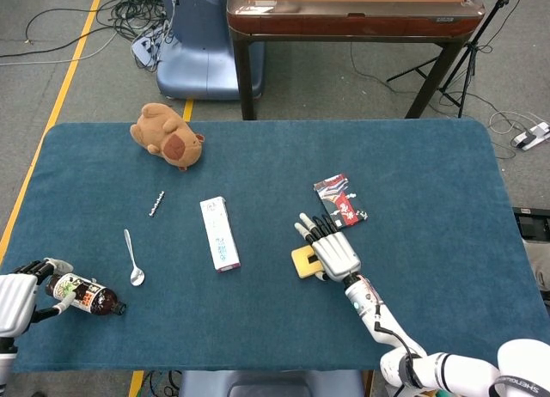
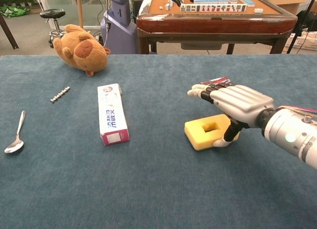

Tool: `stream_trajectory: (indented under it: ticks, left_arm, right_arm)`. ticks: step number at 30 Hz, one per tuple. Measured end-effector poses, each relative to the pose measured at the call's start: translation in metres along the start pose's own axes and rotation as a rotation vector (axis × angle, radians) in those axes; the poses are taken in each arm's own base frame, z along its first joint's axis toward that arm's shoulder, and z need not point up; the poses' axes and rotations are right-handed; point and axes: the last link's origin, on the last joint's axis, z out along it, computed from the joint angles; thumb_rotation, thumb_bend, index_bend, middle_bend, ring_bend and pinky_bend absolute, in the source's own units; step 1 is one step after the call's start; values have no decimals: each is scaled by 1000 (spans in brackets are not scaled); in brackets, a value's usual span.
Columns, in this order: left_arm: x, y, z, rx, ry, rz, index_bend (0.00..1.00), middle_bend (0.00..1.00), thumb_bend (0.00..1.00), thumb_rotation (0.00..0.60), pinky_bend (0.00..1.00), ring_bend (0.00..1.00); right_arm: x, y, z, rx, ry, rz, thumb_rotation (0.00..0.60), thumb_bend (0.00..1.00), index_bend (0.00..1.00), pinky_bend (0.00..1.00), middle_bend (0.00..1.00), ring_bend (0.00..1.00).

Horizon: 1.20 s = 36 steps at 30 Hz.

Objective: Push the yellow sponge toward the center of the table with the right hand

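Observation:
The yellow sponge (image 1: 302,262) (image 2: 198,135), a square block with a hole in its middle, lies on the blue table right of centre. My right hand (image 1: 331,247) (image 2: 237,102) hovers flat over its right half, fingers stretched forward and apart. Its thumb hangs down and touches the sponge's right side. Nothing is held in it. At the table's near left corner, my left hand (image 1: 19,298) wraps around the base of a dark bottle (image 1: 86,296) held sideways above the table; the chest view does not show this hand.
A white toothpaste box (image 1: 220,234) (image 2: 112,120) lies left of the sponge. Further left are a spoon (image 1: 133,261) (image 2: 15,136) and a small metal bit (image 1: 156,204). A brown plush toy (image 1: 168,135) sits far left, and a snack packet (image 1: 339,199) lies just beyond my right hand.

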Motion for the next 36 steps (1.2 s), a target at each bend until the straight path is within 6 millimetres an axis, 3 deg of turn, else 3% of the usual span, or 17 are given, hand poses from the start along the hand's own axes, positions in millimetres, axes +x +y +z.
stream_trajectory:
  ticks: [8, 17, 36]
  left_arm:
    - [1, -1, -1, 2, 0, -3, 438, 456, 222, 600, 512, 437]
    - [2, -2, -2, 6, 0, -4, 438, 456, 221, 600, 512, 437]
    - [3, -6, -2, 18, 2, -14, 438, 456, 222, 600, 512, 437]
  right_arm:
    - [9, 4, 14, -29, 19, 24, 600, 0, 5, 29, 0, 0]
    - [6, 1, 27, -38, -1, 26, 600, 0, 6, 29, 0, 0]
    - [4, -22, 49, -4, 8, 46, 600, 0, 6, 29, 0, 0]
